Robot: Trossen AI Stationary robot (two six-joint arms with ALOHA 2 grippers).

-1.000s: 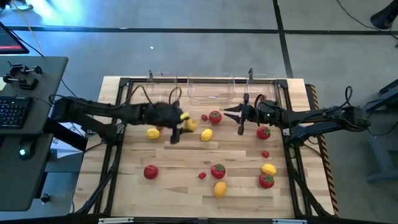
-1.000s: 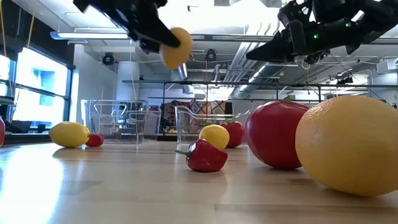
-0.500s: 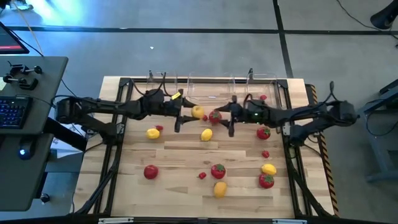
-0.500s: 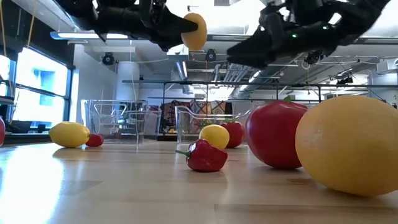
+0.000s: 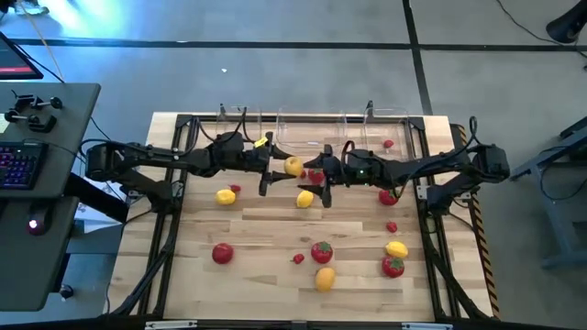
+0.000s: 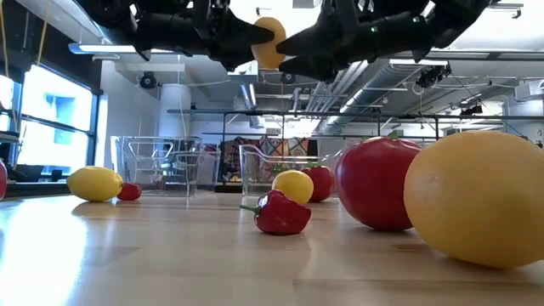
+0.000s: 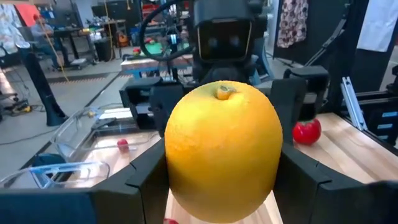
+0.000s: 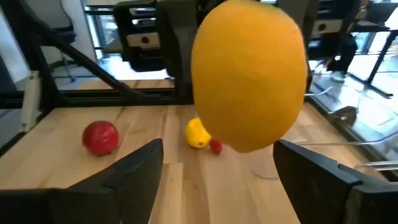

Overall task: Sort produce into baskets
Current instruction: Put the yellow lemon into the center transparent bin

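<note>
My left gripper (image 5: 278, 168) is shut on a yellow-orange citrus fruit (image 5: 293, 166), held high above the table's middle. My right gripper (image 5: 317, 174) faces it from the right, open. Its fingers (image 8: 134, 165) stand on either side of the fruit (image 8: 249, 74); I cannot tell whether they touch it. More produce lies on the table: a lemon (image 5: 226, 195), a yellow fruit (image 5: 304, 198) and tomatoes (image 5: 222, 253), (image 5: 321, 251), (image 5: 388, 194). Three clear baskets (image 5: 312, 128) stand along the far edge. My left gripper pinches the citrus fruit between its two fingers, one on each side (image 7: 177, 168). The fingers lie level and come from the table's left. The fruit is lifted clear of the table, its stem end (image 7: 222, 93) up.
Near the front edge lie an orange fruit (image 5: 325, 278), a yellow one (image 5: 396, 248), a tomato (image 5: 393, 267) and small red berries (image 5: 298, 258). A berry (image 5: 389, 143) lies in the right basket. A tomato (image 5: 316, 172) sits below the two grippers.
My left gripper has carried the fruit toward the table's far right and turned level, then held still. My right gripper has travelled toward the table's left, up to the held fruit, and has opened wide.
</note>
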